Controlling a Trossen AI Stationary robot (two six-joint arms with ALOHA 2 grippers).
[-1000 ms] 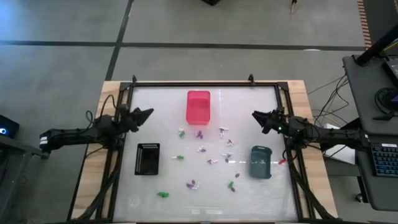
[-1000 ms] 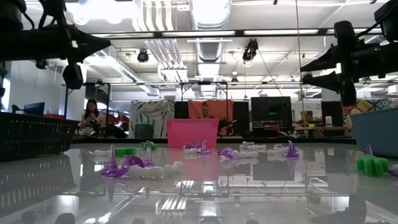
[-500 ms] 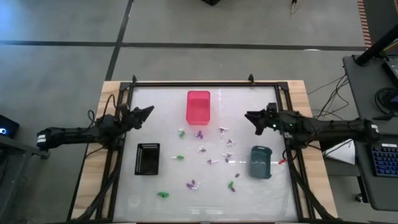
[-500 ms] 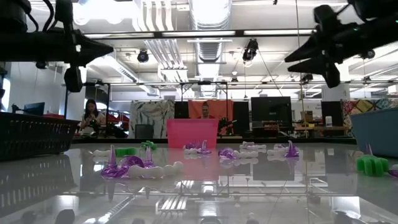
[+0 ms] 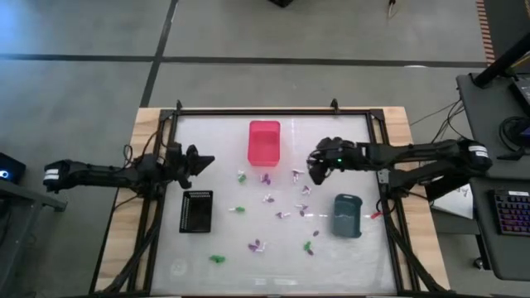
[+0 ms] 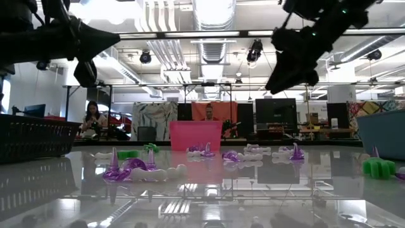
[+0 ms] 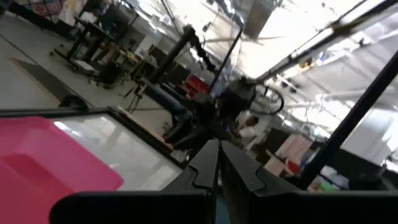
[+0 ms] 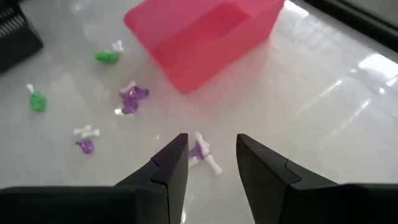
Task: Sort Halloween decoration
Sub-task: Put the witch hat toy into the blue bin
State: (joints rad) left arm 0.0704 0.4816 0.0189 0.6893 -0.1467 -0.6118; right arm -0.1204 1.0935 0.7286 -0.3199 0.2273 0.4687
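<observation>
The right tool (image 5: 314, 169) is hanging above the glossy white counter (image 5: 215, 136), just beside the pink bin (image 5: 264, 141), its two dark fingers (image 8: 169, 167) parted with a clear gap between them. Through that gap the right wrist view is showing a purple-and-white piece (image 8: 202, 151) lying on the counter, well below the fingers and untouched. The Halloween decoration (image 5: 281, 207) is sitting scattered across the middle of the counter: tiny green, purple and bone-white bits, knobbly and spiky, between the black slatted basket (image 5: 196, 210) and the grey-blue tub (image 5: 347, 215). The left tool (image 5: 205, 160) is hovering near the counter's left edge, above the black basket, its fingers pressed together on nothing.
</observation>
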